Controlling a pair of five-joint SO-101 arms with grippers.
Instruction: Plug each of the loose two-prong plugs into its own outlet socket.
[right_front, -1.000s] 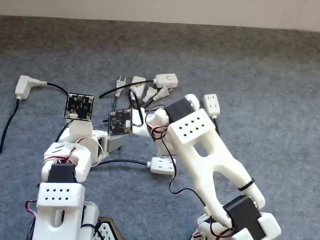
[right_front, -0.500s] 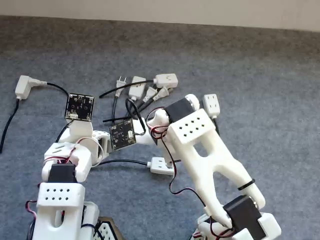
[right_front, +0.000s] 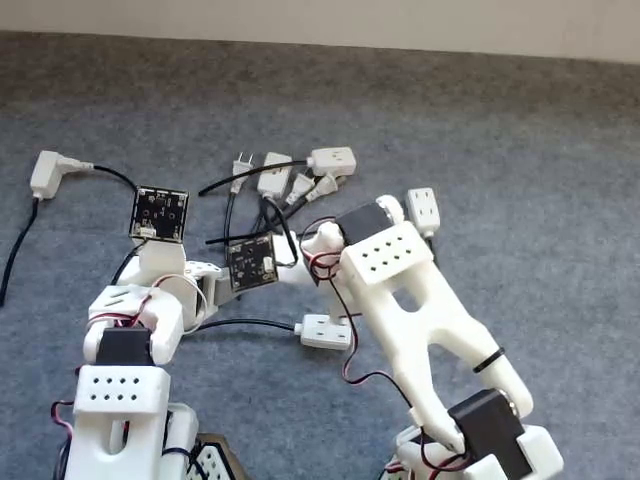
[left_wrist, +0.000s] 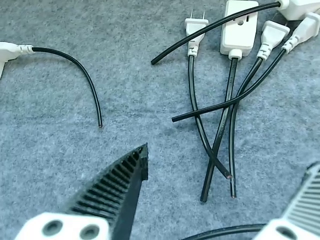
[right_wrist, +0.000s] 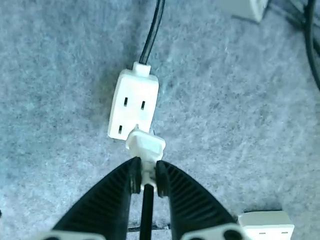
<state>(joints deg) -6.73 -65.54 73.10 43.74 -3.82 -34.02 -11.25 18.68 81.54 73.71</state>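
Note:
My right gripper (right_wrist: 146, 172) is shut on the white neck of a two-prong plug (right_wrist: 145, 145). The plug's prongs point at the near end of a white outlet socket (right_wrist: 134, 106) lying on the carpet; I cannot tell whether they are inside a slot. My left gripper (left_wrist: 230, 157) stands open above the carpet, nothing between its fingers. Ahead of it lie a loose plug (left_wrist: 196, 25), a white socket (left_wrist: 239, 27) and two more plugs (left_wrist: 272, 35) on crossed black cords. In the high view the right arm (right_front: 400, 290) bends over the middle.
Grey carpet (right_front: 520, 130) covers the table. More pieces lie about: a socket (right_front: 333, 160) at the back, a socket (right_front: 422, 208) beside the right arm, a socket (right_front: 325, 331) between the arms, and a socket with a plug (right_front: 47, 172) in it far left. Another socket (right_wrist: 265, 222) lies near my right gripper.
The right arm's wrist has moved toward the front and lower, carrying the plug. The left arm has kept still.

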